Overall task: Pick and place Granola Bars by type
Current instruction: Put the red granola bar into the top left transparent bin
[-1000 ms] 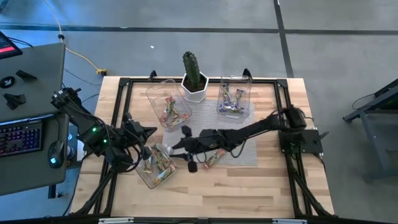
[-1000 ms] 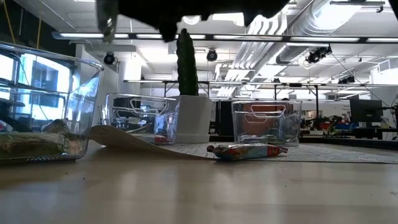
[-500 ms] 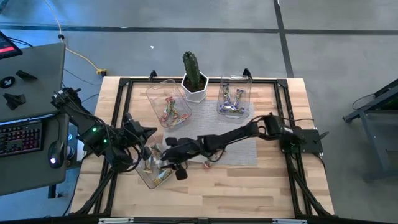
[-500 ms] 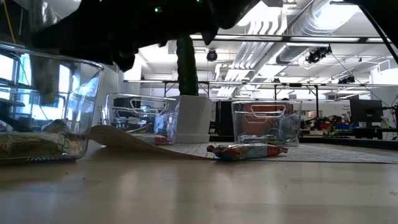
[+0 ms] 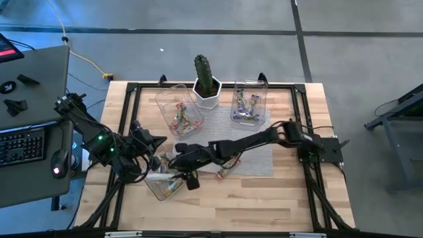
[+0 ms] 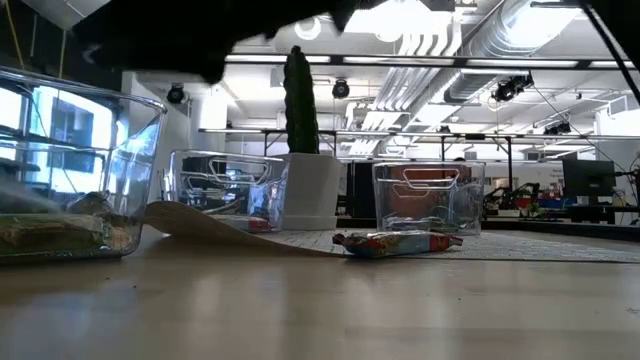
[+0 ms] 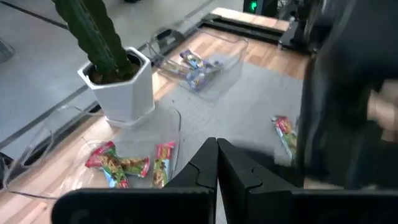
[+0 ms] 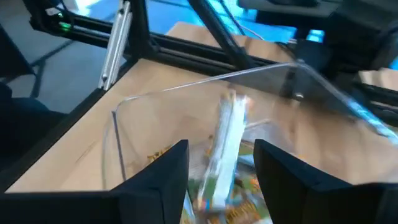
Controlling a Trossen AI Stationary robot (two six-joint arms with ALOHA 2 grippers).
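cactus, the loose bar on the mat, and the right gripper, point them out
cactus (image 5: 203,69), high view, green stem
loose bar (image 6: 395,242), low view, middle of wrapper
right gripper (image 8: 217,163), right wrist view, between its open fingers

Likely a robotics lab, exposed ceiling ducts (image 6: 470,45), rows of workbenches (image 6: 540,222), concrete floor (image 5: 198,16), keyboard (image 5: 20,147) beside the table (image 5: 264,198)

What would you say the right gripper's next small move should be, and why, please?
Probably lift the right gripper straight up and swing it back toward the bar on the grey mat. Its fingers are spread over the front-left tub, and a mostly white bar is blurred just beyond them, apparently dropping in. That mat bar looks like the only one still unsorted. The left gripper waits shut nearby.
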